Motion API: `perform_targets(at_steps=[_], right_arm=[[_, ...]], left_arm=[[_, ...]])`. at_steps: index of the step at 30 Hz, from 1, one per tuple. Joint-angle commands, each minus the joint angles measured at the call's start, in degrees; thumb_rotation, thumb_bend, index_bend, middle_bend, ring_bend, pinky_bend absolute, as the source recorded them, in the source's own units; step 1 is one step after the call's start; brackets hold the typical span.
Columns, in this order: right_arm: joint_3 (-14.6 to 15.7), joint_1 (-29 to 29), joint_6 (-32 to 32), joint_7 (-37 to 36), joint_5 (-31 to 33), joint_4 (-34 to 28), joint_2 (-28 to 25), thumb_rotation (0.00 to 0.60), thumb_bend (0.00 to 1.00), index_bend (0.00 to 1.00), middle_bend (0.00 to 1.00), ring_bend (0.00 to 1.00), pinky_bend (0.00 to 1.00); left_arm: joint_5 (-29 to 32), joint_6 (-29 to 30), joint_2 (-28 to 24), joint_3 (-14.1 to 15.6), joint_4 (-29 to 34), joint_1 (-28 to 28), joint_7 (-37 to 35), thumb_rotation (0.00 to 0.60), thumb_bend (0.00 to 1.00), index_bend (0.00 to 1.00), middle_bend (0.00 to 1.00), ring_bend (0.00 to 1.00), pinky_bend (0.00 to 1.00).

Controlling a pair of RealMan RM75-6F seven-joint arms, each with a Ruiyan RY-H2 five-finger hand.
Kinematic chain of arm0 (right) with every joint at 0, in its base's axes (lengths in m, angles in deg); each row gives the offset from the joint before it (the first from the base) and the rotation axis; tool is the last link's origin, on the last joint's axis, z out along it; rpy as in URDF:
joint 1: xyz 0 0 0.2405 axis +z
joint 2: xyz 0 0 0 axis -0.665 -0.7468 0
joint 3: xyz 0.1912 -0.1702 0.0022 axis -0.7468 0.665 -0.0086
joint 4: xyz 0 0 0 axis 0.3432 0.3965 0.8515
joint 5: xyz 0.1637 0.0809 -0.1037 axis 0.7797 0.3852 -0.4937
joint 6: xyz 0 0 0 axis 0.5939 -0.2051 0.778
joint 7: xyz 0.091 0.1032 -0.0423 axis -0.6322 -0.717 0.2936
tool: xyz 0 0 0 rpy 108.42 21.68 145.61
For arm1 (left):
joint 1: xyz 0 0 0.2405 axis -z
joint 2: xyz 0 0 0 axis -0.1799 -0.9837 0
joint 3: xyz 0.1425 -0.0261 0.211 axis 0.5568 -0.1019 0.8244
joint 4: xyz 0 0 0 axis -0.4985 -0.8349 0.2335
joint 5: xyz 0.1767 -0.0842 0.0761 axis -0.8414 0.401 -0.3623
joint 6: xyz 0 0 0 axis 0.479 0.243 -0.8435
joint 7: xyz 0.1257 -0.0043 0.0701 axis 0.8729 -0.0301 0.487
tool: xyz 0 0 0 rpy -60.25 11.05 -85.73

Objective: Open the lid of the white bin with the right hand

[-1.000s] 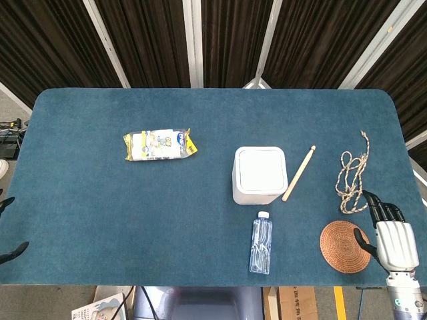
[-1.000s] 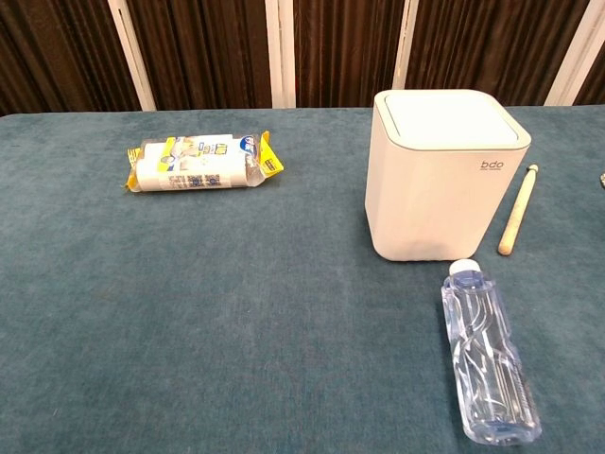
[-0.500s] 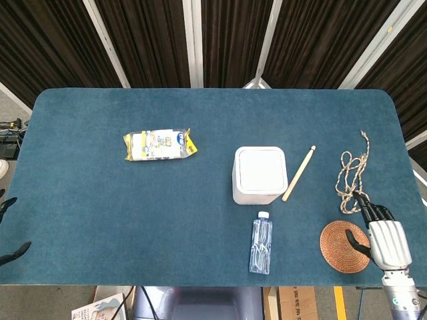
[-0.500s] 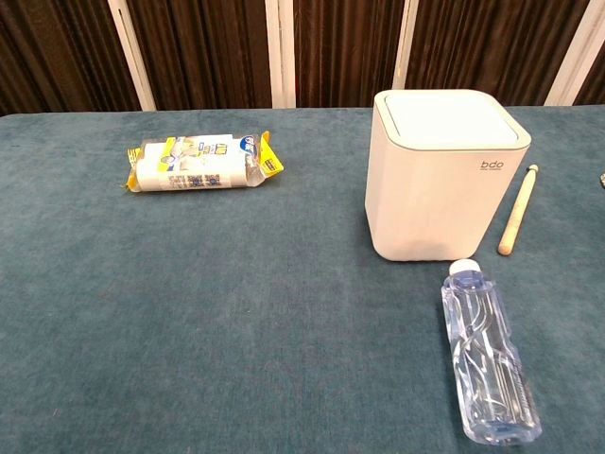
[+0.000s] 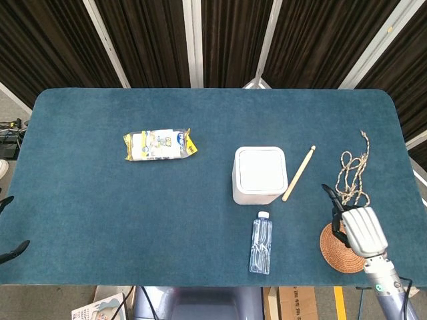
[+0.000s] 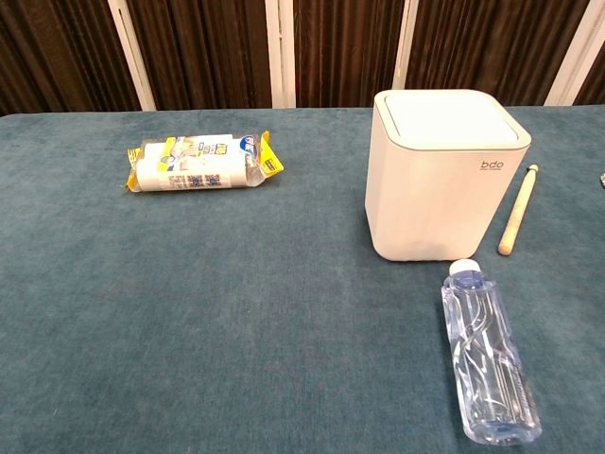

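The white bin (image 5: 259,175) stands right of the table's middle with its flat lid (image 5: 259,168) down; the chest view shows the bin (image 6: 441,180) and its closed lid (image 6: 452,117) from the front. My right hand (image 5: 352,227) hovers at the front right of the table, over a round woven coaster (image 5: 337,251). It holds nothing, its dark fingers (image 5: 332,201) point up and to the left, and it is well to the right of the bin. Only the dark fingertips (image 5: 15,251) of my left hand show, spread apart at the left edge with nothing between them.
A clear water bottle (image 5: 261,244) lies just in front of the bin, and a wooden stick (image 5: 298,173) lies to its right. A coiled rope (image 5: 351,175) lies beyond the right hand. A yellow and white packet (image 5: 160,145) lies at the left.
My right hand has moved left and a little forward over the coaster, and its wrist has turned so the fingers point more to the left. The bin and the lid have not moved.
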State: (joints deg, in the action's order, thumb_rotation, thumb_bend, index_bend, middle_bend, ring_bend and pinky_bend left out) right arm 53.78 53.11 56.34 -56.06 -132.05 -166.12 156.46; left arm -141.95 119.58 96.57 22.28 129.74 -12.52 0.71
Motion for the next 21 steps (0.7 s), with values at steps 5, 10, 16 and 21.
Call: perform_targets(at_steps=[5, 10, 16, 21], right_arm=[[-1.82, 5.13, -8.99, 6.99, 3.79, -7.75, -3.53, 0.6, 0.95, 0.1, 0.77, 0.76, 0.78], [-3.26, 7.76, -13.17, 11.37, 7.68, -11.96, -4.2, 0.6, 0.95, 0.1, 0.77, 0.76, 0.78], [-4.52, 10.51, -17.12, 15.88, 12.38, -14.97, -4.45, 0.6, 0.95, 0.1, 0.77, 0.76, 0.78], [-5.42, 12.36, -18.89, 19.61, 16.14, -16.79, -4.31, 0.6, 0.95, 0.1, 0.77, 0.76, 0.78]], left_arm=[[0.35, 0.06, -0.02, -0.17, 0.29, -0.1, 0.06, 0.6, 0.16, 0.16, 0.03, 0.0, 0.0], [0.42, 0.02, 0.11, -0.25, 0.22, -0.06, 0.14, 0.6, 0.16, 0.16, 0.03, 0.0, 0.0], [0.71, -0.08, 0.16, -0.35, 0.28, -0.07, 0.26, 0.6, 0.16, 0.16, 0.03, 0.0, 0.0], [0.64, -0.19, 0.16, -0.28, 0.41, -0.05, 0.51, 0.6, 0.16, 0.16, 0.03, 0.0, 0.0]])
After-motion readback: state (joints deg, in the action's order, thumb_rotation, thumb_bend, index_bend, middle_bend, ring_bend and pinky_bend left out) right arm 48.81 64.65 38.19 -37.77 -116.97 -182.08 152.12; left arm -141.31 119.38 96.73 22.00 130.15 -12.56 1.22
